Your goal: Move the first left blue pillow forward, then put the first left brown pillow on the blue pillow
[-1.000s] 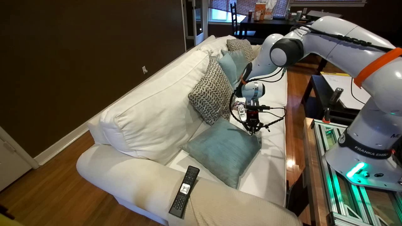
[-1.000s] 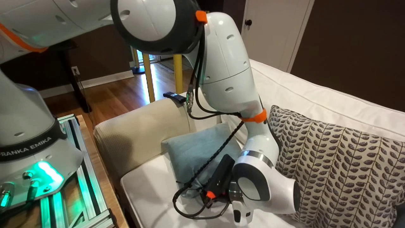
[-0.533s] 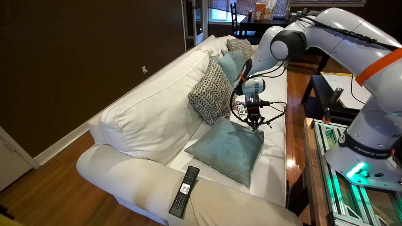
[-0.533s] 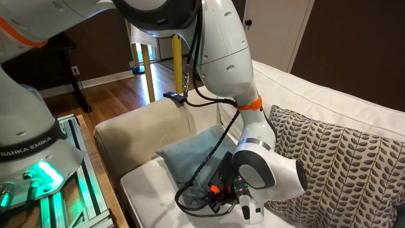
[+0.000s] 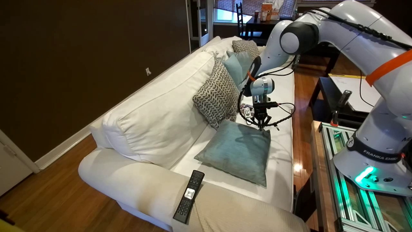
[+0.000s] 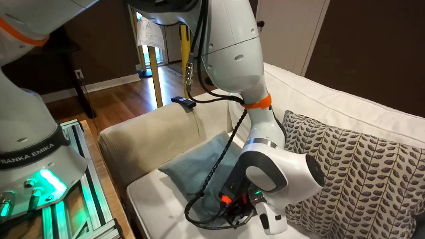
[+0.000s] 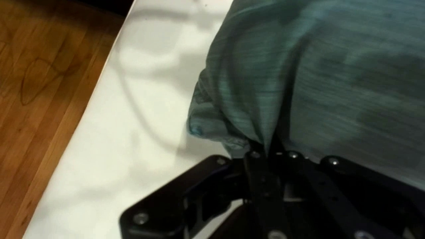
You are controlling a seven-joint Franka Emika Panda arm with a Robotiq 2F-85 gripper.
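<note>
The plain teal-blue pillow lies on the white sofa seat in both exterior views (image 5: pixel 236 153) (image 6: pixel 196 166), and it fills the upper right of the wrist view (image 7: pixel 352 86). My gripper (image 5: pixel 261 127) is shut on the pillow's corner. In the wrist view the fabric bunches into folds between the fingertips (image 7: pixel 267 149). The brown leaf-patterned pillow leans on the sofa back behind the blue pillow, in both exterior views (image 5: pixel 219 93) (image 6: pixel 358 176). In an exterior view my arm and wrist hide part of the blue pillow and the fingertips.
A black remote (image 5: pixel 189 196) lies on the sofa armrest (image 5: pixel 138 183). A small white remote (image 5: pixel 247 112) lies on the seat behind the gripper. More teal pillows (image 5: pixel 234 69) and a patterned one (image 5: pixel 246 48) sit farther along. The seat's front edge (image 7: pixel 89 96) drops to the wood floor.
My gripper has moved slightly up and farther along the sofa, holding the corner. The blue pillow has slid and turned with it, its near corner swinging toward the seat's front edge.
</note>
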